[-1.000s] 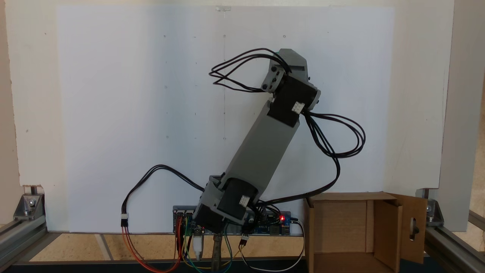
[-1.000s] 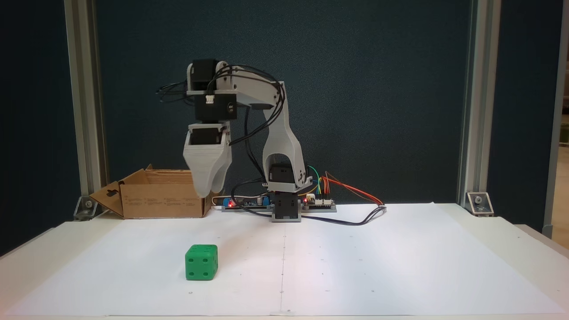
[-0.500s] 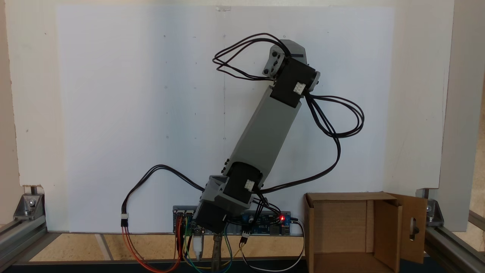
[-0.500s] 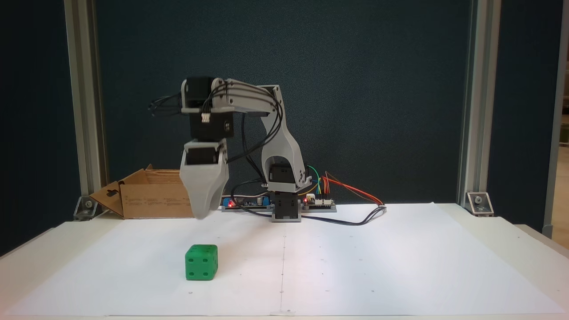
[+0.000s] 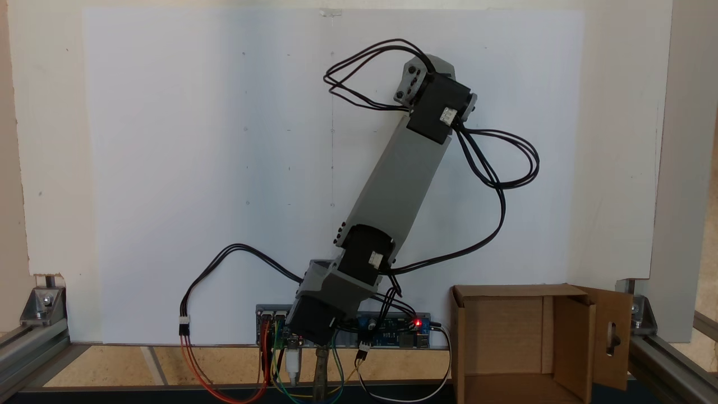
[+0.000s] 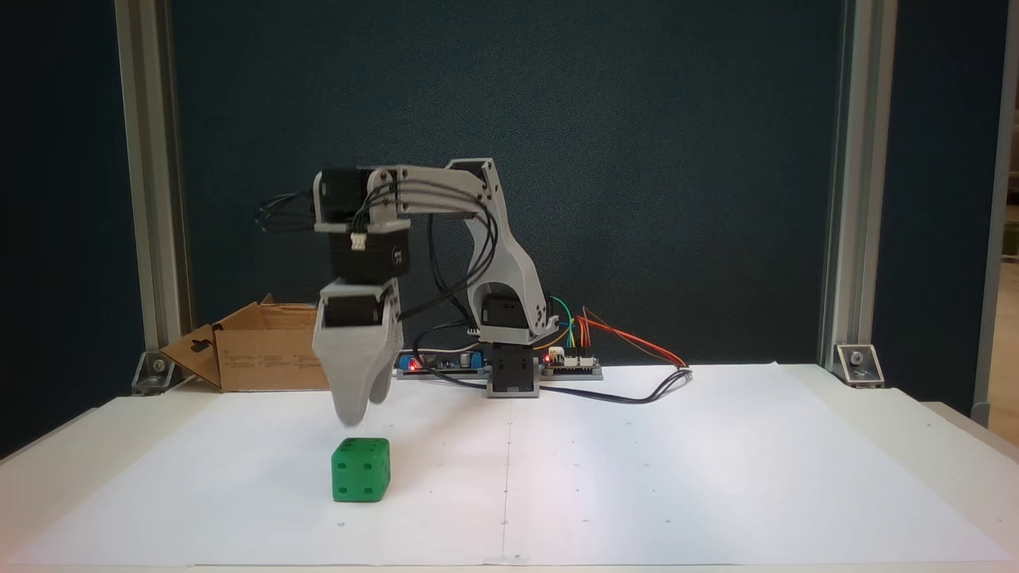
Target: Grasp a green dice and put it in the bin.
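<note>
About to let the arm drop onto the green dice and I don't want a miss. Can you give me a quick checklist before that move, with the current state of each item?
1. Green dice flat on the white paper: ok.
2. Hand above the dice, not touching: ok.
3. Hand centred over the dice: roughly ok side to side in a fixed view, front to back cannot tell.
4. Jaws open wide enough: cannot tell.
5. Paper around the dice free of obstacles: ok.
6. Cardboard bin open and empty: ok.
</note>
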You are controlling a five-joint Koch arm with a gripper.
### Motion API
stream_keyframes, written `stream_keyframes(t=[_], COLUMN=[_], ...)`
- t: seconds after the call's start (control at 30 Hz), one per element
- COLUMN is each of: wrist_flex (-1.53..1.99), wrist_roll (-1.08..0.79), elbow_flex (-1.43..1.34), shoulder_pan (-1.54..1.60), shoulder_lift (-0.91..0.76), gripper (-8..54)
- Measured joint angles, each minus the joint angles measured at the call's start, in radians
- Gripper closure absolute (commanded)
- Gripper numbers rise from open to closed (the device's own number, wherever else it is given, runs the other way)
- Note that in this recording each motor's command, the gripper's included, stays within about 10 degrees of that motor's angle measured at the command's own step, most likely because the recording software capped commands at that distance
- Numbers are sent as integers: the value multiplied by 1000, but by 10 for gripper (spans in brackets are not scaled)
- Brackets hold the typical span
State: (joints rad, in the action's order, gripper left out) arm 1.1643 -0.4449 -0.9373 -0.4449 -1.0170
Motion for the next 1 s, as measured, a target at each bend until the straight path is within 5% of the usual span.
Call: stream_keyframes(t=[1.0], wrist_flex=[-49], wrist_roll=[9], elbow_flex=[0], shoulder_pan=[-8], shoulder_lift=[69], gripper=[-5])
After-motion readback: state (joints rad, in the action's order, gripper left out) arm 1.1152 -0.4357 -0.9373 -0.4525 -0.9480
